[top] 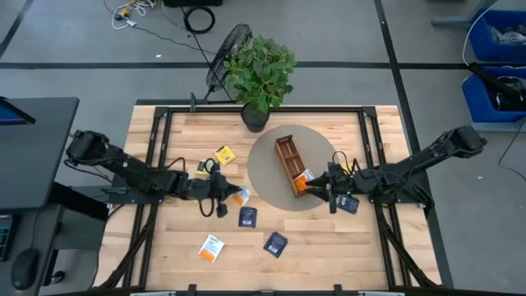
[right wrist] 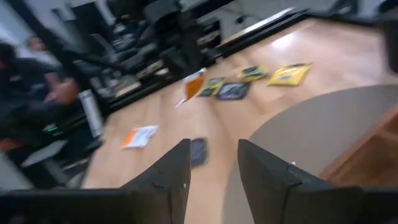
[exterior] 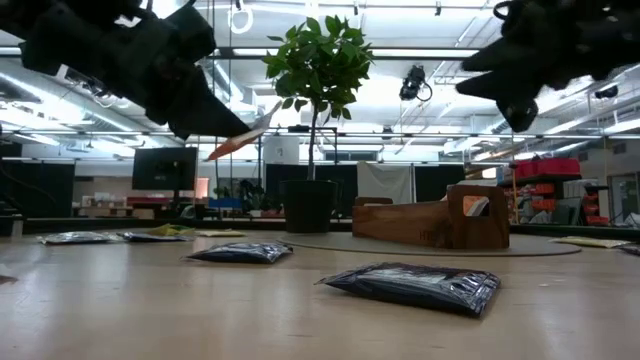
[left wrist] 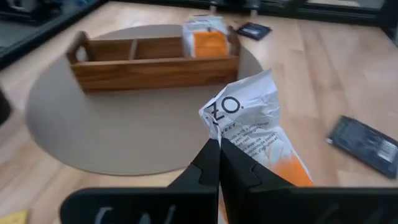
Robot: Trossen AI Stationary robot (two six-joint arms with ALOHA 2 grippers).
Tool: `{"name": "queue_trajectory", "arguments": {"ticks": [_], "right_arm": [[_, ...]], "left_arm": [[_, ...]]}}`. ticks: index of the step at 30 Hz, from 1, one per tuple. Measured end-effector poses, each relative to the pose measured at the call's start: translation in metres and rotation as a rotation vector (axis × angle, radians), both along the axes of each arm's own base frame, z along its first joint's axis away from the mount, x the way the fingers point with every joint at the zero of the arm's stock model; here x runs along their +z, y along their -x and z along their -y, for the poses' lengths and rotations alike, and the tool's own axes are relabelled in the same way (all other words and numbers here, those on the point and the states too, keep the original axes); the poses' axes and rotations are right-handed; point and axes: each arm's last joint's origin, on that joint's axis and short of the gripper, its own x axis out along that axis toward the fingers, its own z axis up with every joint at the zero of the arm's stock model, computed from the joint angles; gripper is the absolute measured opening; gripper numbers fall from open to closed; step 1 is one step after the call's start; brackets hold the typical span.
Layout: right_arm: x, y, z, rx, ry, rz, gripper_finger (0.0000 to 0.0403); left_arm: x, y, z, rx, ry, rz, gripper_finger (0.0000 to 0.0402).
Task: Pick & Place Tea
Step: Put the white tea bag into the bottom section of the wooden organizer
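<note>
Tea sachet, orange-and-white foil square [left wrist: 258,134], sits clamped in my left claw [top: 223,196], lifted clear of the bench [top: 329,247]. From there the long brown wooden compartment tray [top: 289,160] lies toward two o'clock, its long axis running eleven to five. My right claw [top: 322,187], fingers apart and empty, hangs beside the tray's near end. The left wrist view shows another sachet already filed inside.

An orange-and-white sachet [top: 239,196] is held by the left gripper [top: 228,197] beside the round mat [top: 267,168], on which the wooden tray [top: 291,163] is placed, the right gripper [top: 315,187] being positioned at the tray's near end.
</note>
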Motion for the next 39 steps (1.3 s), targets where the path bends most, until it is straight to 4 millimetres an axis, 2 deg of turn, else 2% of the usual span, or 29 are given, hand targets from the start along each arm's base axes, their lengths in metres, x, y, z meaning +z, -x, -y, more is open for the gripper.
{"name": "queue_trajectory", "arguments": {"ticks": [6,12,18,22,28,35,39], "right_arm": [[0.008,-0.025,-0.001,-0.134,0.083,-0.031,0.0141],[0.012,-0.063,-0.009,-0.169,0.145,-0.079,0.0141],[0.026,-0.099,-0.016,-0.174,0.196,-0.072,0.0141],[0.035,-0.116,-0.021,-0.163,0.228,-0.083,0.0141],[0.025,-0.129,-0.024,-0.194,0.251,-0.198,0.0141],[0.020,-0.132,-0.023,-0.221,0.238,-0.199,0.0141],[0.020,-0.133,-0.021,-0.199,0.219,-0.203,0.0141]], "left_arm": [[0.004,-0.003,-0.003,0.104,-0.041,0.062,0.0003],[0.005,-0.011,-0.001,0.100,-0.079,0.138,0.0002],[0.000,-0.029,0.002,0.109,-0.104,0.116,0.0002],[-0.003,-0.042,0.005,0.106,-0.148,0.086,0.0002],[0.000,-0.054,0.008,0.133,-0.205,0.075,0.0002],[0.000,-0.055,0.007,0.156,-0.220,0.075,0.0002],[0.007,-0.059,0.008,0.170,-0.223,0.096,0.0002]]}}
